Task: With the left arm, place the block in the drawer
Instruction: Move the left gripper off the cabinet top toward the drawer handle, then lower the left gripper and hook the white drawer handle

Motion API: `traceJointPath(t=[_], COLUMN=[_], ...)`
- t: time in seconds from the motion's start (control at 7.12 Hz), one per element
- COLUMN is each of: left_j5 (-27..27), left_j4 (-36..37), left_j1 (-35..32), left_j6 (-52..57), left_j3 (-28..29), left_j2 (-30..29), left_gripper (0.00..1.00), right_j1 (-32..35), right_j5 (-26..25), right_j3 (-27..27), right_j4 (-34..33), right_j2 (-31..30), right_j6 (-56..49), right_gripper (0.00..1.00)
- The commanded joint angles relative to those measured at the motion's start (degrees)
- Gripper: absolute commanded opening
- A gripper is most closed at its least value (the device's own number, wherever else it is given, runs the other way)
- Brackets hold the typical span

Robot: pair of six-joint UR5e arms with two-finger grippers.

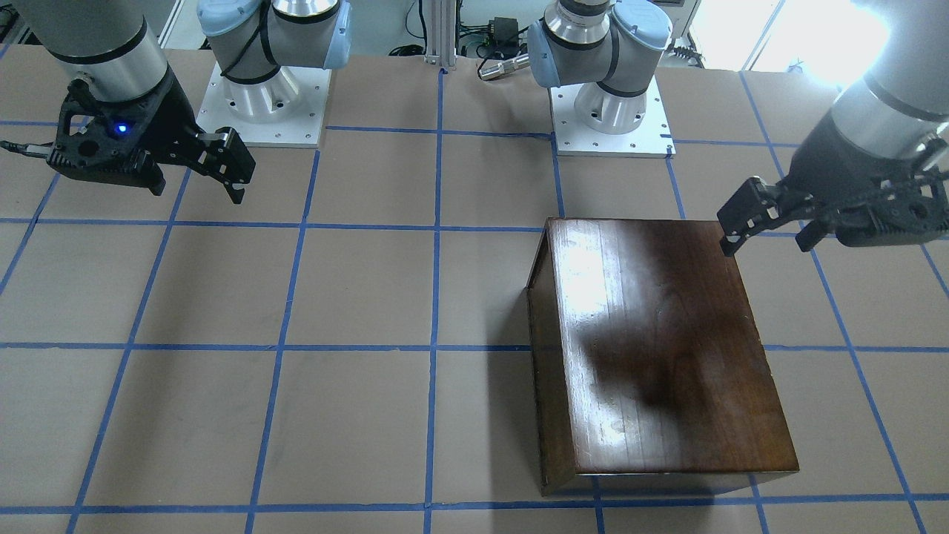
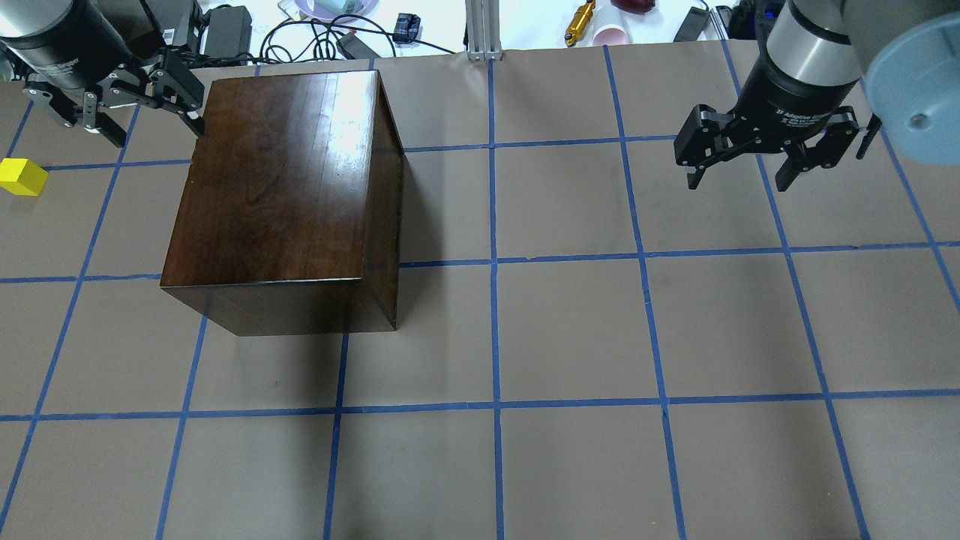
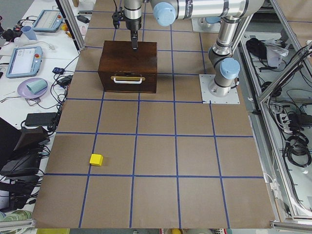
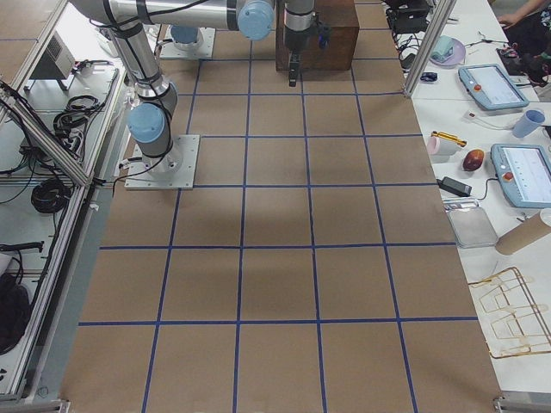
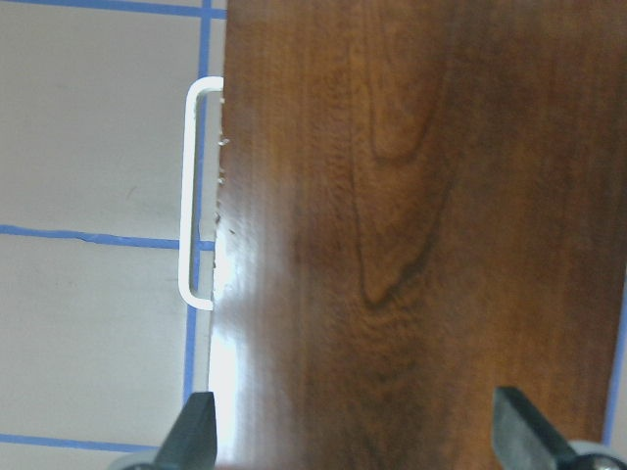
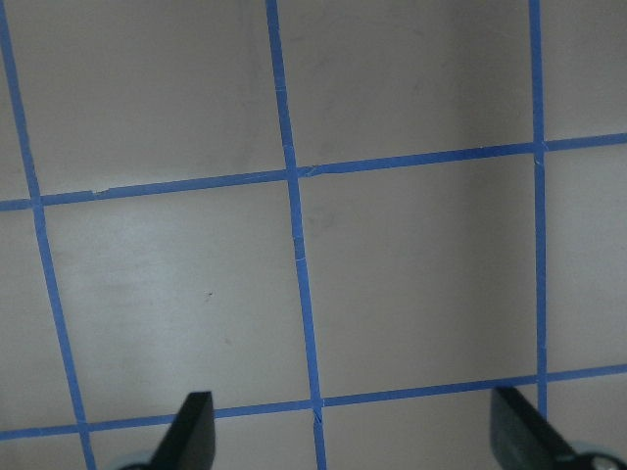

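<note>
step: approach, drawer [image 3: 127,84] shut | left gripper [image 2: 157,133]: fingers apart, empty, above box [image 2: 277,180] edge over pull [image 5: 186,196] | block [image 2: 22,177]: on worktop [image 2: 570,322], well apart beyond drawer front | next: likely descend to pull, open drawer, fetch block

Left hand [image 1: 767,245] hovers spread wide above the box [image 1: 667,348].

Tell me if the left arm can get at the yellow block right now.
Probably yes: the block lies alone on the table, and the open left pincer hangs over the edge of the box, nothing between them.
</note>
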Motion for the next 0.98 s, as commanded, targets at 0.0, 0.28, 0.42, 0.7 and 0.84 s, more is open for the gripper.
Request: traceJointPath(t=[0.0, 0.28, 0.42, 0.7, 0.84], left_j5=[0.0, -0.2, -0.4, -0.9, -3.6], left_j4=[4.9, 10.1, 10.3, 10.0, 9.4], left_j1=[3.9, 7.1, 7.3, 9.0, 11.1], left_j6=[2.8, 9.5, 9.8, 17.8, 19.2], left_j3=[0.5, 2.9, 5.1, 6.7, 5.9], left_j2=[-5.1, -11.6, -14.5, -17.8, -18.1], left_gripper=[1.0, 1.0, 1.0, 1.0, 1.0], right_j1=[0.0, 0.0, 0.0, 0.0, 0.0], right_j5=[0.0, 0.0, 0.0, 0.0, 0.0], right_j3=[0.0, 0.0, 0.0, 0.0, 0.0], right_j4=[0.0, 0.0, 0.0, 0.0, 0.0], right_j2=[0.0, 0.0, 0.0, 0.0, 0.0], right_j6=[0.0, 0.0, 0.0, 0.0, 0.0], right_gripper=[1.0, 1.0, 1.0, 1.0, 1.0])
